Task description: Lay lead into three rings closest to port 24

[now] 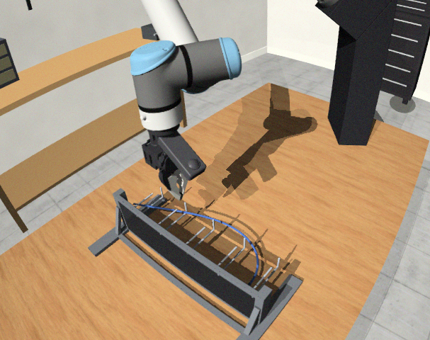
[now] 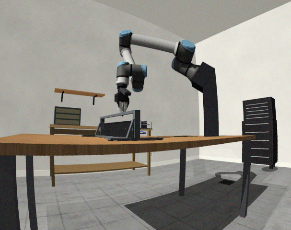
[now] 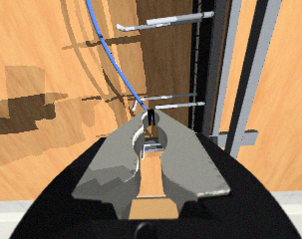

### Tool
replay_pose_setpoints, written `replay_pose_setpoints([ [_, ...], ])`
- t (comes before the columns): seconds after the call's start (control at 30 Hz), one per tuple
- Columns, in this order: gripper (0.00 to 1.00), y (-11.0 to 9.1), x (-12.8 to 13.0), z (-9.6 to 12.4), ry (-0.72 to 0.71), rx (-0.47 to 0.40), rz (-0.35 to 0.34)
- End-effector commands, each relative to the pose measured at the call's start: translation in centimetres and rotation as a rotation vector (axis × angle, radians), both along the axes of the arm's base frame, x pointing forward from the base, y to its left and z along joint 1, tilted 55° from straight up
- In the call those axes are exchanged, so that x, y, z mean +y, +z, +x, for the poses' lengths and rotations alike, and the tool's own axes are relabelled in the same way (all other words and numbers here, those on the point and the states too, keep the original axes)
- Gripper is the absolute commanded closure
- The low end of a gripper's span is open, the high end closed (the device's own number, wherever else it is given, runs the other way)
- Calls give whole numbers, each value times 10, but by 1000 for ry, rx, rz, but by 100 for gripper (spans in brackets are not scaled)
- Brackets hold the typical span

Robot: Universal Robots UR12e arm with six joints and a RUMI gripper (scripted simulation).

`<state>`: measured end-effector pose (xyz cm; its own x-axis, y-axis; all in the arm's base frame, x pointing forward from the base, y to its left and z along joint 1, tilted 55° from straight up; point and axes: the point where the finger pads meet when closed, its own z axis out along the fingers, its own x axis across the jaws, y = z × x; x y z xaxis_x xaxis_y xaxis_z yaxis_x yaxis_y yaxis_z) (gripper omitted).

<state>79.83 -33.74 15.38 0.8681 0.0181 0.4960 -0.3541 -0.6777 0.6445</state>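
The grey rack (image 1: 193, 256) (image 2: 118, 128) stands upright on the wooden table (image 1: 336, 201). The blue lead (image 1: 222, 222) (image 3: 113, 62) rises from its port at one end of the rack. It arcs along the row of steel rings (image 1: 193, 237) to the far end and lies across the last rings (image 1: 159, 200) there. My gripper (image 1: 178, 195) (image 2: 122, 110) (image 3: 151, 110) is shut, tips down, just above the lead near those end rings. In the wrist view the lead runs up to the fingertips and vanishes under them. I see nothing between the fingers.
The arm's black pedestal (image 1: 353, 91) stands at the table's far edge. A black cabinet (image 2: 259, 131) stands behind it. A wooden bench with a shelf (image 1: 61, 73) stands against the wall beside the table.
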Motion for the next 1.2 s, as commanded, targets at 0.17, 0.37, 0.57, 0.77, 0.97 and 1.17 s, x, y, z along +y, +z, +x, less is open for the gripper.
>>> replay_pose_setpoints([
  [0.17, 100, -75, 55, -6, -29, -39, 13],
  [0.37, 100, -126, 96, -20, -49, -66, 23],
  [0.57, 80, -126, 96, -20, -49, -66, 23],
  [0.77, 80, -126, 96, -20, -49, -66, 23],
  [0.97, 80, -126, 96, -20, -49, -66, 23],
  [1.17, 80, -126, 96, -20, -49, -66, 23],
])
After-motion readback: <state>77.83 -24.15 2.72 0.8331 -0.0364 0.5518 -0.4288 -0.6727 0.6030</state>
